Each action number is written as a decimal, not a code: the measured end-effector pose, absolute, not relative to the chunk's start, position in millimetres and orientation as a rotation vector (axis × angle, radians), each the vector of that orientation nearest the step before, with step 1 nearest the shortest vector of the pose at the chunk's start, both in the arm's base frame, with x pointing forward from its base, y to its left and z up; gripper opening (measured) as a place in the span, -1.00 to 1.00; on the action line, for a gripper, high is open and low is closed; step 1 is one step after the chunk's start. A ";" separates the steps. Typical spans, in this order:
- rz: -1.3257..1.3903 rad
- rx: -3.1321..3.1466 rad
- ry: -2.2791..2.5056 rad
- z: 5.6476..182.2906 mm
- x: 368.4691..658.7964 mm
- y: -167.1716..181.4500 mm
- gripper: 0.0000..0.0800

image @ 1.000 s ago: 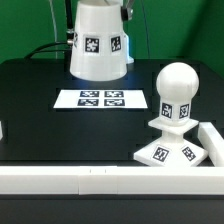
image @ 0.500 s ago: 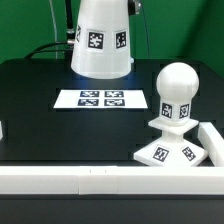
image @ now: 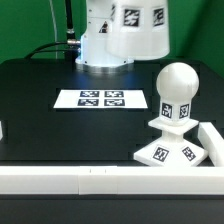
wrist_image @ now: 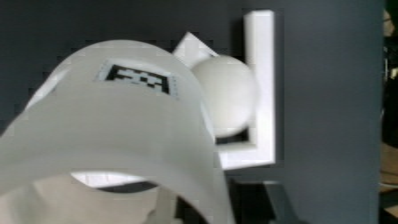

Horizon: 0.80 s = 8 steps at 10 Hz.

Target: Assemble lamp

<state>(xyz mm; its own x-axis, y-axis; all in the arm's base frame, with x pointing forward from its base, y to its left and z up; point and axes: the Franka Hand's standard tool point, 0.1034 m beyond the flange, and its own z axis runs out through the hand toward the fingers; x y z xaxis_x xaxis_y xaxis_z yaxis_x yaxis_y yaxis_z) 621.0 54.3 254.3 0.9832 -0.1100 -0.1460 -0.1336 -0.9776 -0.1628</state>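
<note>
Hanging clear of the table [image: 40, 90], the empty shade [image: 137, 28] sits clamped in the hand [wrist_image: 210, 195], bulb [image: 177, 92] seated on base [image: 172, 154]

Arm coming in from top of exterior view, mostly out of frame. Pincer holding shade [image: 137, 28] aloft, clear of desk, tilted. Pincer itself out of frame above shade in exterior view; in wrist view only dark finger [wrist_image: 254, 195] edge peeking past shade [wrist_image: 125, 130] rim; jaw spacing not readable
</note>
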 end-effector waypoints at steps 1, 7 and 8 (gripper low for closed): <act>0.197 -2.957 0.206 252.5 629.2 64.5 -0.89; 0.201 -2.980 0.211 187.1 610.2 89.7 -0.89; 0.203 -2.983 0.210 178.4 607.9 92.1 -0.89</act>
